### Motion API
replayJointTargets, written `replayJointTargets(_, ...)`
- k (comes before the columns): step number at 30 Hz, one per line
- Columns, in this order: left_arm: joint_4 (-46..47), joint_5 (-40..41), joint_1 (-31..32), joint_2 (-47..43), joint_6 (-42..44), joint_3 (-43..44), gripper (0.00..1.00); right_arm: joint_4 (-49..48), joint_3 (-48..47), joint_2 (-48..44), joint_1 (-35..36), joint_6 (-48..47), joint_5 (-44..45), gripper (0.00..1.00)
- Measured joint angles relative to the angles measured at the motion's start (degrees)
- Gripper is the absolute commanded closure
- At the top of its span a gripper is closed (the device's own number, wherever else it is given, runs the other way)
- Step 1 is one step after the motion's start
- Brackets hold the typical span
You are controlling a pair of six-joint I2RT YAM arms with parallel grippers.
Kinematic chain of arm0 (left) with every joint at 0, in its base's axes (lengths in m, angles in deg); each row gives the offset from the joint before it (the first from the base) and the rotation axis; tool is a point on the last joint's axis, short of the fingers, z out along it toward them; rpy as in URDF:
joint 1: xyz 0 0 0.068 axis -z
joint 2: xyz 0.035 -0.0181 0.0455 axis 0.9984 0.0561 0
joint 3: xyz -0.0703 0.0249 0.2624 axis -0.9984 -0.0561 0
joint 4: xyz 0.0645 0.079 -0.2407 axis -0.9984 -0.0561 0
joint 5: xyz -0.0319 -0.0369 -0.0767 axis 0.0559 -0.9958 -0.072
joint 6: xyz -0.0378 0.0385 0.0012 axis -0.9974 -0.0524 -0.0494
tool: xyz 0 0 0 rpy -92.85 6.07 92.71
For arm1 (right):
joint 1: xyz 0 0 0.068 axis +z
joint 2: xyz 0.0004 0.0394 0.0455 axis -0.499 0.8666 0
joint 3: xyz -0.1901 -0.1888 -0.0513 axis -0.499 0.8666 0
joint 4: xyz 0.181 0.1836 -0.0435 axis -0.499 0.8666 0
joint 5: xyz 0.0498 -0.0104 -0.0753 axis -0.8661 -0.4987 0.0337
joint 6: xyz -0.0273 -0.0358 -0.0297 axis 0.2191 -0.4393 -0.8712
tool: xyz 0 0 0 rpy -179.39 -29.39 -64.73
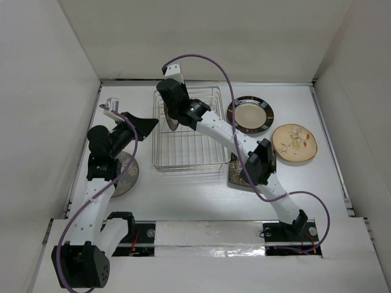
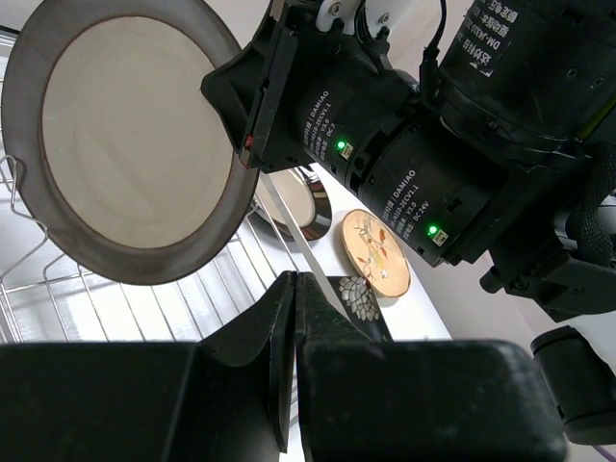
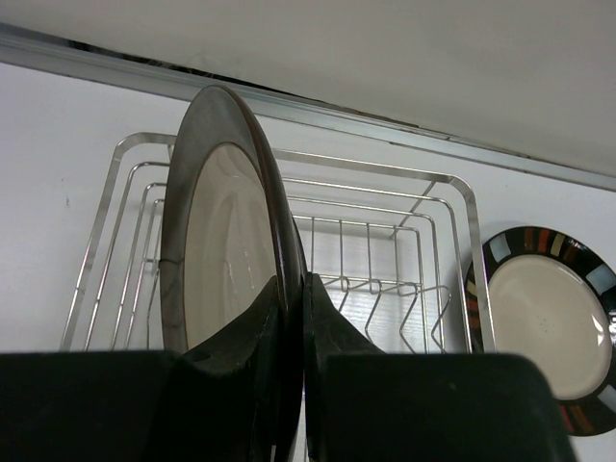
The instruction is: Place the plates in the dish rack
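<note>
Right pincer (image 3: 292, 289) clamped on rim of dark-rimmed cream plate (image 3: 221, 260); plate upright below pincer. Dish rack (image 1: 195, 166) below and ahead of pincer. Advice: hold plate vertical, lower edge between two prongs, release once seated. Left pincer (image 2: 294, 289) closed, empty, beside plate.

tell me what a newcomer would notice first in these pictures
First, the right gripper pinches a grey-rimmed plate on edge at the left side of the dish rack. Next come two plates lying flat on the table to the rack's right: a striped-rim plate and a floral plate. The left gripper, shut and empty, hovers just left of the rack.
</note>
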Motion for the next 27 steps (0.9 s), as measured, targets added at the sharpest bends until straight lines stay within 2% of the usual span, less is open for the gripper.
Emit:
replayJointTargets(4, 0.0, 0.3, 0.0, 0.0, 0.0, 0.0, 1.0, -0.2, 0.5, 0.0, 0.0, 0.9, 0.1, 1.0)
replayJointTargets(8, 0.0, 0.5, 0.0, 0.0, 0.0, 0.0, 1.0, -2.5, 3.4, -0.7, 0.0, 2.6, 0.1, 0.74)
replayJointTargets(11, 0.0, 0.5, 0.0, 0.0, 0.0, 0.0, 1.0, -4.5, 6.1, -1.4, 0.1, 3.7, -0.5, 0.67)
replayJointTargets(16, 0.0, 0.6, 0.0, 0.0, 0.0, 0.0, 1.0, -8.0, 8.0, -2.1, 1.2, 3.9, -1.8, 0.65)
replayJointTargets(23, 0.0, 0.7, 0.0, -0.2, 0.0, 0.0, 1.0, -11.2, 11.8, -3.3, 2.5, 5.0, -4.5, 0.48)
replayJointTargets(27, 0.0, 0.8, 0.0, -0.3, -0.3, 0.0, 1.0, -12.2, 13.9, -3.3, 2.9, 5.7, -6.0, 0.48)
